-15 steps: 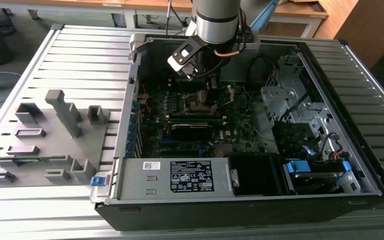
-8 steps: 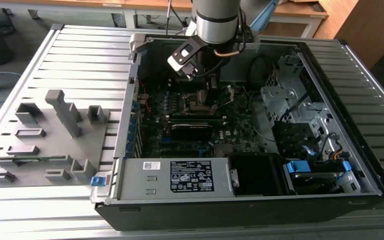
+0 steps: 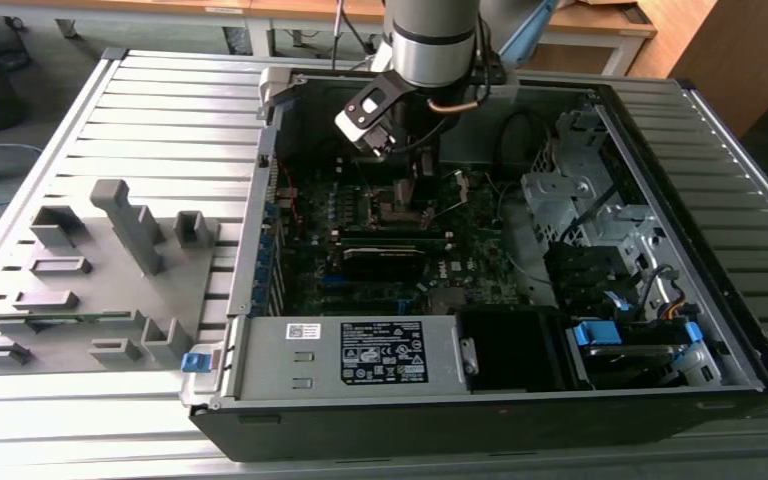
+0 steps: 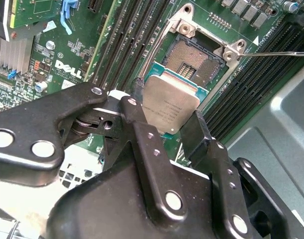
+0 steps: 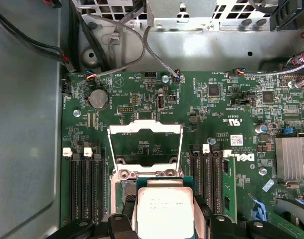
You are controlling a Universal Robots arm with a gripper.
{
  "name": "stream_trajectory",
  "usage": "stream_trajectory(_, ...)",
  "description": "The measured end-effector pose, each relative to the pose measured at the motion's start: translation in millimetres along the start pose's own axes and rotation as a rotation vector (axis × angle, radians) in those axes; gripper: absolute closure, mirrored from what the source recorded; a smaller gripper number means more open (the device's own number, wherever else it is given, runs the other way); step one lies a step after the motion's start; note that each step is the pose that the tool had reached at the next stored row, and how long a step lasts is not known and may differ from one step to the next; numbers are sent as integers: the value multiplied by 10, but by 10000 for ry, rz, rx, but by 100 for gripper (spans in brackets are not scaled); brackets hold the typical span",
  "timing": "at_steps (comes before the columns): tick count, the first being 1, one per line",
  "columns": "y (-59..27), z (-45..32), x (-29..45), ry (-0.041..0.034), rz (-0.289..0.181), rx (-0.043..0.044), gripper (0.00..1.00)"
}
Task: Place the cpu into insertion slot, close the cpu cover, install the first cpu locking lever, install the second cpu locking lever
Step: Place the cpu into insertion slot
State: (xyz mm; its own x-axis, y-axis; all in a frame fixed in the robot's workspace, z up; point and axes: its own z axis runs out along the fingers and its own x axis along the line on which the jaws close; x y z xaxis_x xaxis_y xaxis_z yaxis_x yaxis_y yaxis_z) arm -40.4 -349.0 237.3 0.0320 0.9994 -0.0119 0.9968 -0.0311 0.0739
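Cpu: the cpu (image 4: 171,104), a small flat square chip with a dull silver-grey metal top and a teal-green rim, hangs in the gripper (image 4: 166,122) over the middle of the board.
Jaws: pinching the cpu, one black metal finger (image 4: 135,113) on each of two opposite edges.
Insertion slot: the insertion slot (image 4: 194,57) is a square black socket with a finely dotted dark centre and a thin metal rim. It lies uncovered, and the chip overlaps one edge of it in the second wrist view. Whether the two touch I cannot tell.
Cpu cover: the cpu cover (image 5: 145,128) is a thin shiny silver frame plate with a square window. It stands open, laid back from the socket, with green board showing through the window.
Locking lever: the locking lever (image 4: 278,53), a thin bright wire rod, sticks out from one socket corner.
Around: long black memory slots (image 5: 84,184) flank the socket closely on both sides. A ribbed silver heatsink (image 5: 292,158) and a round coin battery (image 5: 98,98) sit further off.
Case: the open black computer case (image 3: 491,430) lies on a slatted grey metal table (image 3: 157,110), with a grey moulded fixture tray (image 3: 91,270) beside it at the exterior view's left.
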Motion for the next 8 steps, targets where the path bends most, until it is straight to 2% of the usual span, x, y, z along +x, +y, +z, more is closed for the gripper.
stream_trajectory(8,-8,3,1,0,-9,-2,46)
